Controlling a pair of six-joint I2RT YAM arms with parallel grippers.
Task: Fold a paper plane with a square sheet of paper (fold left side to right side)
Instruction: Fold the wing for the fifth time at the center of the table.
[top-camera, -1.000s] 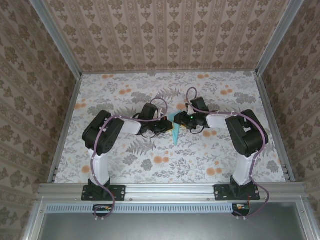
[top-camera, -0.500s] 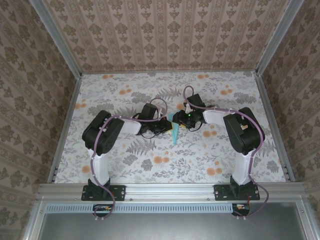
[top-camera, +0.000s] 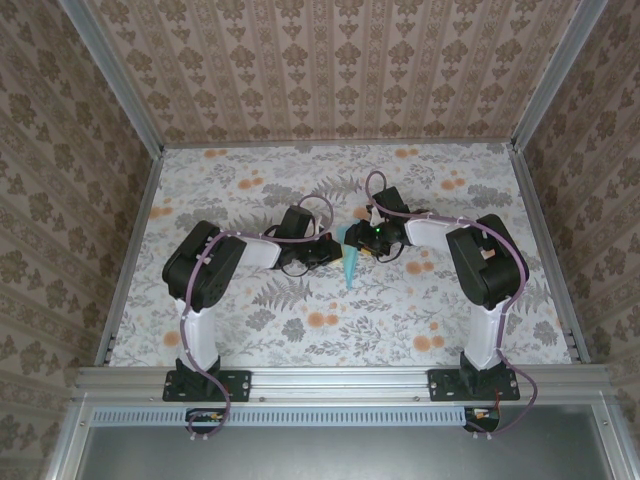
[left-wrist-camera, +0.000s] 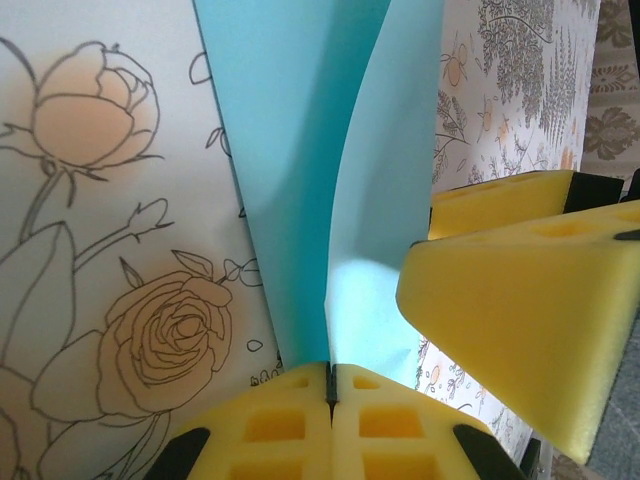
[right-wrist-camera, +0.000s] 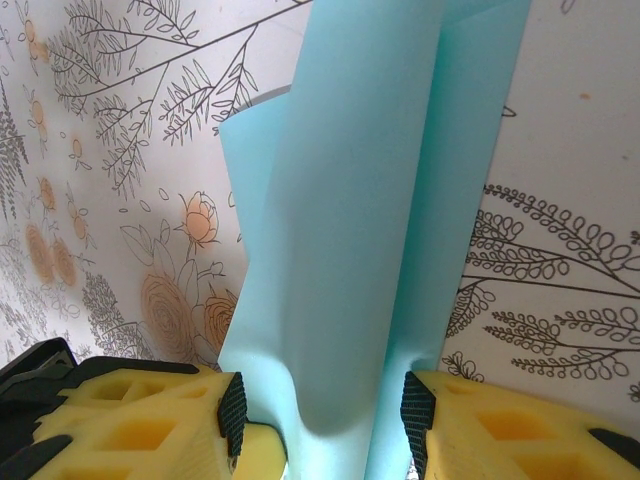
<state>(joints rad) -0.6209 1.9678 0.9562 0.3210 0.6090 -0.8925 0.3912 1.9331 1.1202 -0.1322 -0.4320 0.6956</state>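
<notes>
Both arms reach inward, their wrists nearly meeting at mid-counter. The left end effector (left-wrist-camera: 330, 395) has its yellow pads pressed together. The right end effector (right-wrist-camera: 325, 415) stands with its pads partly apart.

No legible text or labels

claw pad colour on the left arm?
Yellow foam pads, shut on the cyan paper plane; clearest in left wrist view.
</notes>
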